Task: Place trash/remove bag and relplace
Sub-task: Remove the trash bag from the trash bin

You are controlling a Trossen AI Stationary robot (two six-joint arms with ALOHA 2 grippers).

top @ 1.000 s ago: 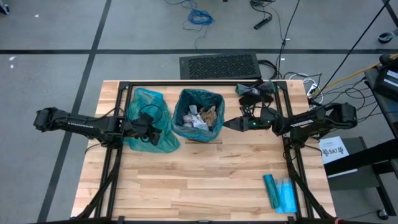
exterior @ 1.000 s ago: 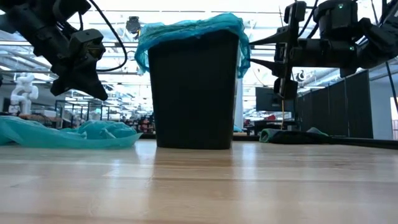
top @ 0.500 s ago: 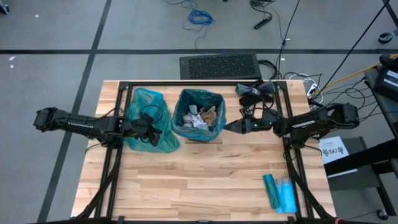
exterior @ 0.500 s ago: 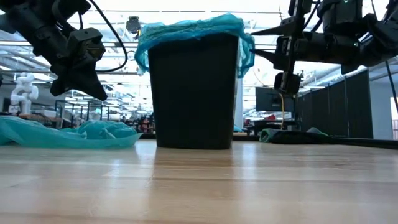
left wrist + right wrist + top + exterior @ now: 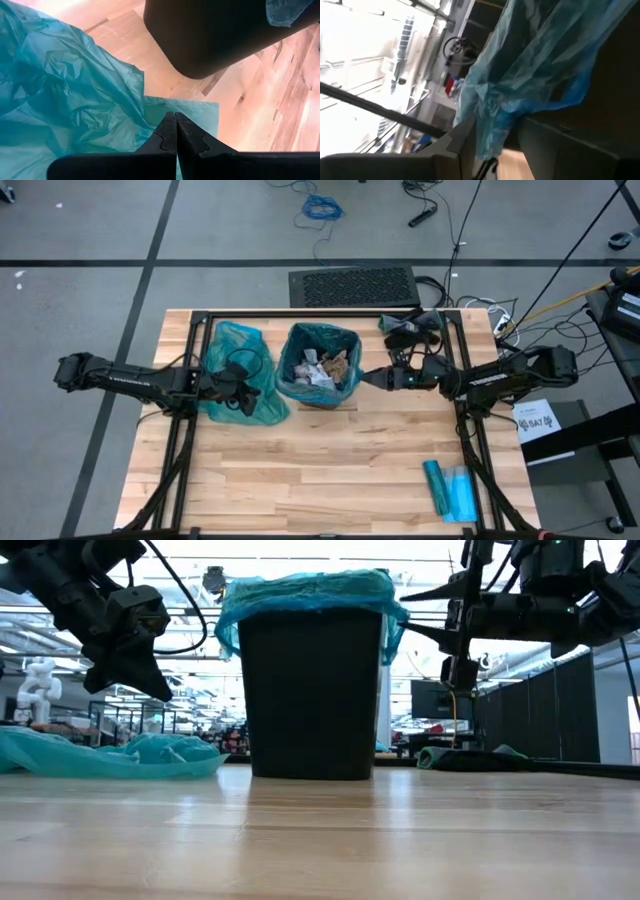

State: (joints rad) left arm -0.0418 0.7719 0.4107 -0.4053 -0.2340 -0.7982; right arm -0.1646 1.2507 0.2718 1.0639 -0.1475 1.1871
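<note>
- The small wads of brown and white paper trash (image 5: pixel 322 368) are seen lying inside the black plastic bin (image 5: pixel 312 690), which is lined with a teal plastic bag (image 5: pixel 300 340) folded over its rim
- The right gripper (image 5: pixel 366 378) is held at the bin's right side, at rim height; in the right wrist view a hanging fold of the liner (image 5: pixel 520 85) runs between its parted fingers, though whether the film is actually pinched cannot be told from so blurred a view
- The left gripper (image 5: pixel 244 395) is clenched with nothing in it, hovering over a loose crumpled teal plastic bag (image 5: pixel 238 370) spread on the wooden table (image 5: pixel 330 470) just left of the bin
- If only a thin edge of film is caught, it may well slip or tear when pulled, and the liner would be left on the rim
- If the pull is made sideways rather than upward, the light bin could be dragged or tipped, since nothing is bracing it, and the trash could be spilled
- The trash is shown only by the high view; in the low view it is hidden by the bin wall
- The low view alone shows both grippers clear of the table, and the left wrist view alone shows the left fingers (image 5: pixel 167 137) pressed together
</note>
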